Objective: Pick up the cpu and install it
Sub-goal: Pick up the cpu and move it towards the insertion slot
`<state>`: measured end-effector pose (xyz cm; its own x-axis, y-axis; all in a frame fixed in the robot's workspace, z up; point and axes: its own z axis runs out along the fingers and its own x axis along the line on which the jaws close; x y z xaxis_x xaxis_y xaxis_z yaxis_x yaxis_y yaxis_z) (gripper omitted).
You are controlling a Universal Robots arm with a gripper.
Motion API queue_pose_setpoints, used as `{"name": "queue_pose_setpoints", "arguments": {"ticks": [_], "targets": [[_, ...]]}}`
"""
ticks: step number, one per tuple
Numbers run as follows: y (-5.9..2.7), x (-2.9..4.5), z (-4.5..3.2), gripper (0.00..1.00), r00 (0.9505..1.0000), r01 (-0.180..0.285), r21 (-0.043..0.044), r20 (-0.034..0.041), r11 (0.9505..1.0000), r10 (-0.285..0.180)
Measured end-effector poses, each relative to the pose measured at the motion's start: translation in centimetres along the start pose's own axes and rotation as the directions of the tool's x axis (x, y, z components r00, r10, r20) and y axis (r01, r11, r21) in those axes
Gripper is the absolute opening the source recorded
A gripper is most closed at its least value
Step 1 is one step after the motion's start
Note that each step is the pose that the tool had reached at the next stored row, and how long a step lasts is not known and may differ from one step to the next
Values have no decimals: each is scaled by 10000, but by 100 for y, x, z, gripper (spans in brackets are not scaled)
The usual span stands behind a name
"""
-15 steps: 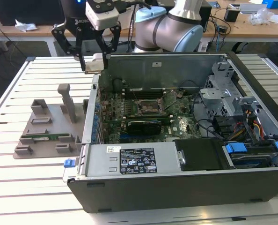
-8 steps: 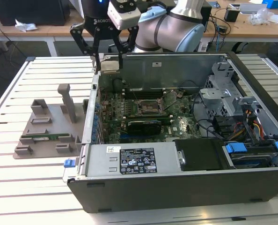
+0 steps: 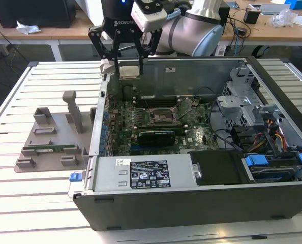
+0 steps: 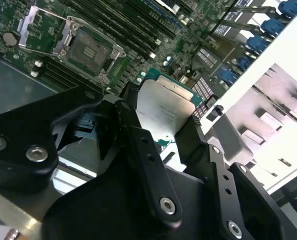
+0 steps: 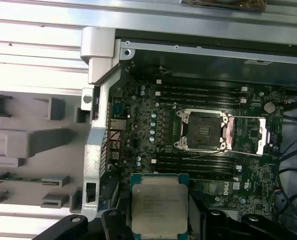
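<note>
Where the cpu (image 3: 129,70) (image 4: 163,112) (image 5: 159,207) is: pinched in the gripper (image 3: 128,76) (image 4: 163,120) (image 5: 159,220), held in the air above the open computer case (image 3: 191,203) and touching nothing else.
Gripper: its two black fingers (image 4: 143,150) are closed on opposite edges of the chip. The silver-grey metal top faces the cameras in both wrist views, and a thin green rim shows round it.
Cpu against socket: in the exterior view the chip hangs at about 11 o'clock from the cpu socket (image 3: 164,118) (image 4: 91,50) (image 5: 203,131), well apart from it and near the case's far corner.
Socket: bare, with its metal load plate (image 5: 248,136) (image 4: 36,27) swung open beside it (the contact field is exposed).
Motherboard (image 3: 191,134) (image 5: 138,125): lies flat in the case, with long memory slots (image 5: 198,92) on either side of the socket.
Expansion card (image 3: 156,136): black, just at 6 o'clock of the socket in the exterior view.
Power supply (image 3: 146,173): a grey box further along at 6 o'clock, against the near wall.
Drive bay (image 3: 255,161): at 4 o'clock from the socket, with blue latches.
Fixture tray (image 3: 49,142) (image 5: 23,145): grey, at 9 o'clock of the case on the slatted table (image 3: 19,101). A narrow green memory stick (image 3: 52,149) lies in it.
</note>
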<state>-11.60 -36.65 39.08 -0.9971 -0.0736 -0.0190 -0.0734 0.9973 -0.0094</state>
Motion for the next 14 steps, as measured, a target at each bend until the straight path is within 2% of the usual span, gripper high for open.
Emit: {"name": "queue_pose_setpoints", "arguments": {"ticks": [7, 14], "targets": [[-12, -164, 4, 55, 10000, -2, 1, 0, 10000, 2], [-28, -378, 10, 55, 10000, 1, 1, -1, 10000, -1]]}}
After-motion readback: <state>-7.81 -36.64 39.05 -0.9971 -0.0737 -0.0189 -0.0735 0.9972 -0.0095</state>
